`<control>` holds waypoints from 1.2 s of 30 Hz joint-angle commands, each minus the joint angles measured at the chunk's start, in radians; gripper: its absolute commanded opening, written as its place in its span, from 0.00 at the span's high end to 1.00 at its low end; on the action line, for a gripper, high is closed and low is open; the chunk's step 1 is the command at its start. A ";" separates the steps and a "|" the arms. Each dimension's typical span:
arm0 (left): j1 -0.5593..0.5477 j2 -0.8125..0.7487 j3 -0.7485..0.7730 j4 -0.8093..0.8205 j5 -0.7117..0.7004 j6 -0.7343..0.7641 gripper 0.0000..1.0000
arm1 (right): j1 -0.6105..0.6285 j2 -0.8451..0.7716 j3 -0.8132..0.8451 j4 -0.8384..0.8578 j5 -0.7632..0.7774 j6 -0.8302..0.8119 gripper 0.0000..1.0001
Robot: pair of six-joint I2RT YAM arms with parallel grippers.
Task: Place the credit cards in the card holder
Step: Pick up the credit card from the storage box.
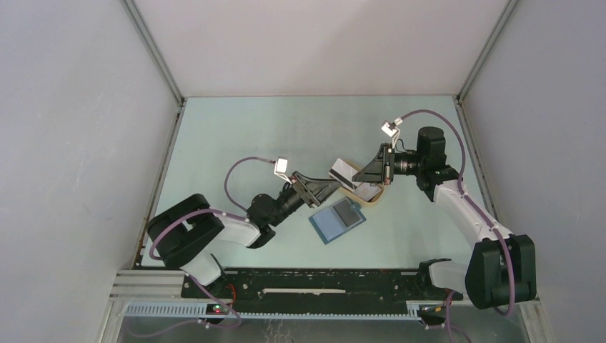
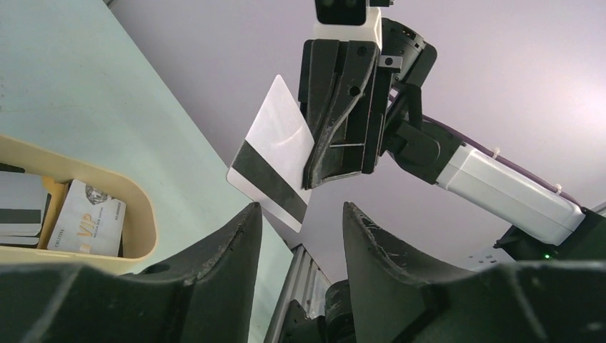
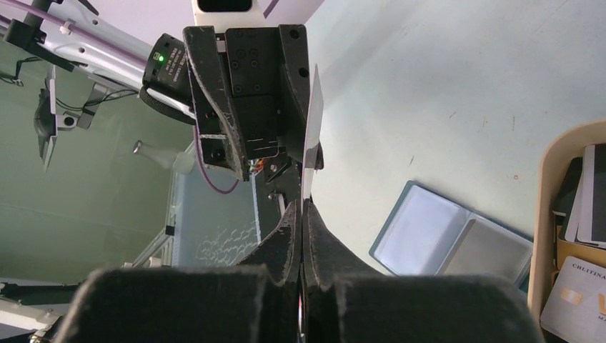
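My right gripper (image 3: 304,205) is shut on a white credit card (image 2: 275,150) with a black stripe and holds it in the air, edge-on in the right wrist view. My left gripper (image 2: 301,211) faces it with its jaws apart. The card's lower corner shows just beyond the gap, and neither finger touches it. From above, both grippers meet over the table's middle around the card (image 1: 343,171). The card holder (image 1: 337,218) lies open on the table just in front of them, with its pale pockets (image 3: 454,239) facing up.
A beige oval tray (image 2: 143,207) stands beside the card holder and holds more cards (image 2: 89,229), also seen at the right edge of the right wrist view (image 3: 575,293). Grey walls enclose the table on three sides.
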 commanded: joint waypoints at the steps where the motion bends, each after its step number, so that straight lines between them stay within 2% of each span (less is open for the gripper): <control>1: 0.004 0.015 0.049 0.037 -0.031 -0.013 0.49 | 0.015 -0.002 0.015 0.034 -0.013 0.025 1.00; 17: 0.027 -0.004 0.005 0.037 -0.036 -0.042 0.44 | -0.006 -0.021 0.013 0.035 -0.013 0.029 1.00; 25: 0.032 0.023 0.051 0.039 -0.019 -0.064 0.49 | 0.033 0.018 0.015 0.039 -0.018 0.027 1.00; 34: 0.044 0.037 0.067 0.039 0.018 -0.068 0.98 | 0.049 0.042 0.015 0.032 -0.011 0.018 1.00; 36: 0.049 0.040 0.065 0.039 0.035 -0.055 1.00 | 0.051 0.043 0.015 0.028 -0.011 0.008 1.00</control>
